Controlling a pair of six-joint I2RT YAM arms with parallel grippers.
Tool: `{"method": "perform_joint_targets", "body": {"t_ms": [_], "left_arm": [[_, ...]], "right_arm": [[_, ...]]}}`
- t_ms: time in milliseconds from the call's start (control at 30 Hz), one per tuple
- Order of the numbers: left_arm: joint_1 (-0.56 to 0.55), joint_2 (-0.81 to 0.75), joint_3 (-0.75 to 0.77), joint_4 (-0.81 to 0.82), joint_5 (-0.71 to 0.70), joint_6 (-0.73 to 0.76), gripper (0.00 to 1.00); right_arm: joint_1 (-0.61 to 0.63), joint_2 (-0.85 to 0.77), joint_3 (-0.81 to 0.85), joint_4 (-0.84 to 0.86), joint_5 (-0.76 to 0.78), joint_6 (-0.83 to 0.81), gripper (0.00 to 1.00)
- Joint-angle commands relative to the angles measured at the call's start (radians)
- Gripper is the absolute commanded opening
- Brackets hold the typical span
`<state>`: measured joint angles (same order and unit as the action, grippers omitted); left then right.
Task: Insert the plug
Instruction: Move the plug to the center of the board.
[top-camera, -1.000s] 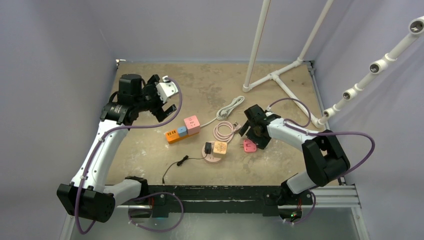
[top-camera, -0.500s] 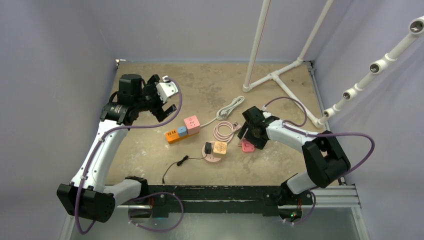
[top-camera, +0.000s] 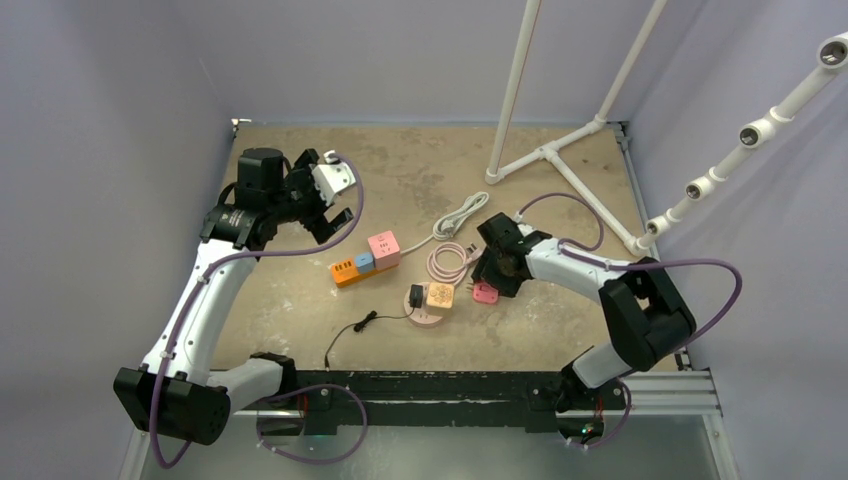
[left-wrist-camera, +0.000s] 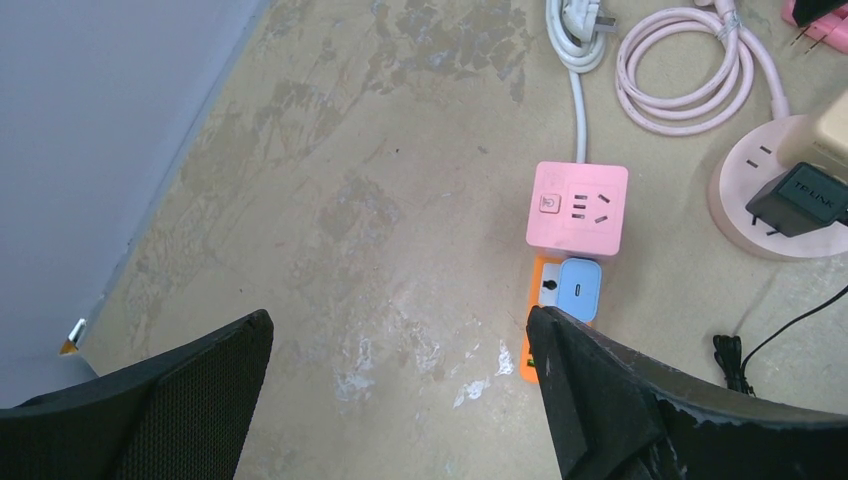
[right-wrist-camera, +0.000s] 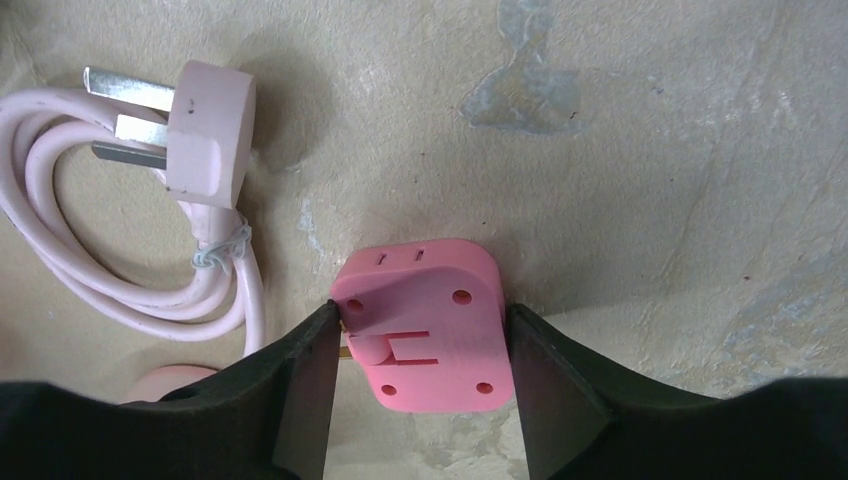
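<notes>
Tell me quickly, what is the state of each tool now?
Left tool: open, holding nothing.
Right tool: closed on the pink plug.

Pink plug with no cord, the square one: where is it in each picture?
Top external: the pink plug lies just right of the middle of the table.
Left wrist: it sits in the top right corner, partly cut off.
Right wrist: it is low in the middle, between the two black fingers.
Shared landmark: the coiled pink cable lies to the plug's left in all three views.
</notes>
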<state>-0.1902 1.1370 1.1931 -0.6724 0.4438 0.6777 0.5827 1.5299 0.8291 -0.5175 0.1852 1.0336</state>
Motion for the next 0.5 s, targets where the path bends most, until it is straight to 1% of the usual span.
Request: {"method": "perform_joint_targets", "body": {"t_ms": [0,100,200,333,467], "left_arm": [[0.008,-0.006,0.022,0.017,0.030,-0.024,0.99],[0.008,-0.007,0.042,-0.005,0.073,-0.014,0.99],[0.008,-0.014,0.068,-0.026,0.131,-0.002,0.99],[0.008,-0.020,0.094,-0.041,0.268,-0.001,0.99],[0.008,-0.030,0.105,-0.043,0.398,0.016,0.99]], "right_arm": [[0.011,0.056,-0.013,-0.027,-0.030,0.019,0.53],[0.011,0.027,0.023,-0.049,0.012,0.013,0.49],[0.021,-0.051,0.074,-0.070,0.074,0.001,0.48],[0.035,-0.187,0.133,-0.084,0.125,-0.022,0.48],[0.045,-0.304,0.193,-0.088,0.139,-0.081,0.49]]}}
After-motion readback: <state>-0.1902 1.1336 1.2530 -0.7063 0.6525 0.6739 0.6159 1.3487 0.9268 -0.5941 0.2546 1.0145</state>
